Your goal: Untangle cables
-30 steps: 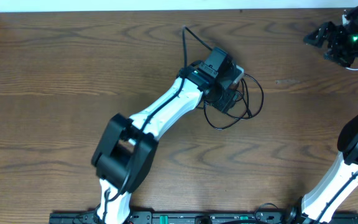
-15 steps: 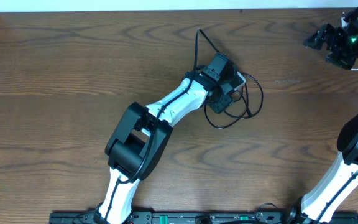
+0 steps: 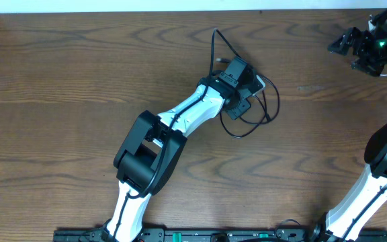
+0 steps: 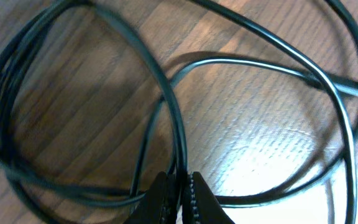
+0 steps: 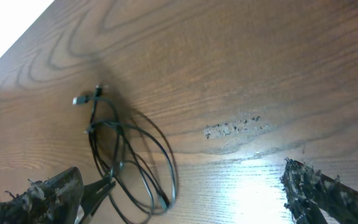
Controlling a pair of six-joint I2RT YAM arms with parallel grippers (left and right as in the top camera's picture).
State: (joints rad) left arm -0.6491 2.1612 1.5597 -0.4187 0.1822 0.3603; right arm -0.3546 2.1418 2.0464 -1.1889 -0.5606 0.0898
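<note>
The black cable point(image 3: 273, 107) lies in loose coils at the table's middle, with one tail point(image 3: 215, 42) running toward the back. My left gripper point(image 3: 246, 97) is down on the coil. In the left wrist view it point(image 4: 179, 186) is shut on one strand of the black cable point(image 4: 182, 134), and other loops cross around that strand. A small white piece point(image 3: 261, 84) shows beside the wrist; I cannot tell whether it is the white cable. My right gripper point(image 3: 347, 52) hangs open at the far right back, well away from the coil point(image 5: 166, 165), and it point(image 5: 182, 199) holds nothing.
The wooden table point(image 3: 59, 101) spreads to the left and front of the coil. A pale wall edge point(image 3: 113, 7) runs along the back. A scuffed patch point(image 5: 235, 127) marks the wood between the coil and my right gripper.
My left arm moved down toward the table, then its jaws closed on a black strand. The cable's tail came into view left of the jaws and the loop drew in slightly. The right arm stayed put.
</note>
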